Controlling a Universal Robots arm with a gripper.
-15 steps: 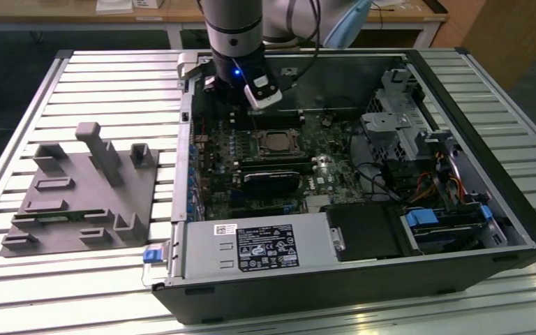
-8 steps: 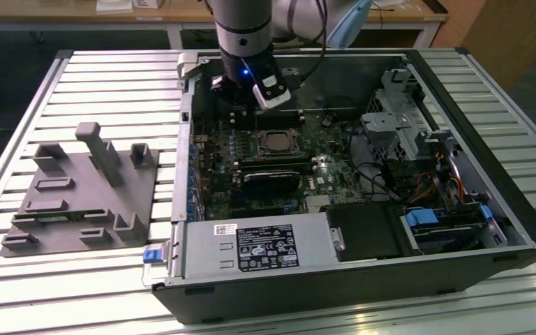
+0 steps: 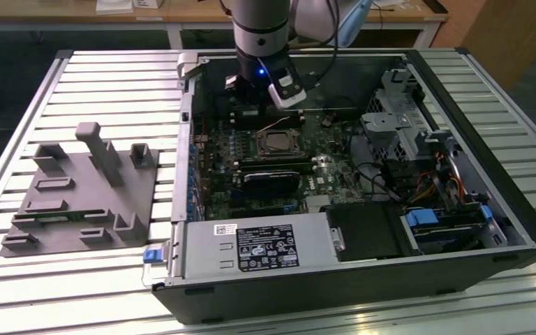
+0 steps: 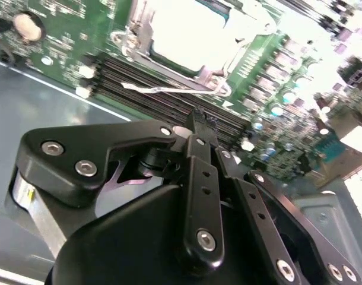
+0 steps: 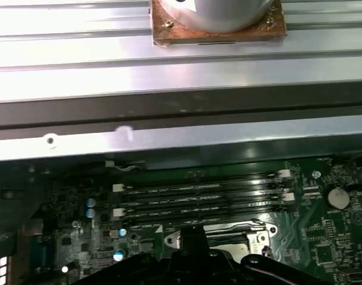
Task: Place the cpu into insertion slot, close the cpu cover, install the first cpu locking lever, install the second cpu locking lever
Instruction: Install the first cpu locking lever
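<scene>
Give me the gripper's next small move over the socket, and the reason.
Probably a slight descent onto the wire lever beside the cpu cover. The cpu already lies under that cover, and the shut gripper hangs just short of the lever, apparently not touching it.

Second wrist view: cpu (image 4: 181, 32) washed out by glare and cut by the picture's edge. First wrist view: insertion slot (image 5: 240, 238) partly hidden behind the claw (image 5: 191, 237) and cut by the edge. Exterior view: arm (image 3: 260, 28) cut off above; cpu cover (image 3: 276, 144) latching too small to tell.
</scene>
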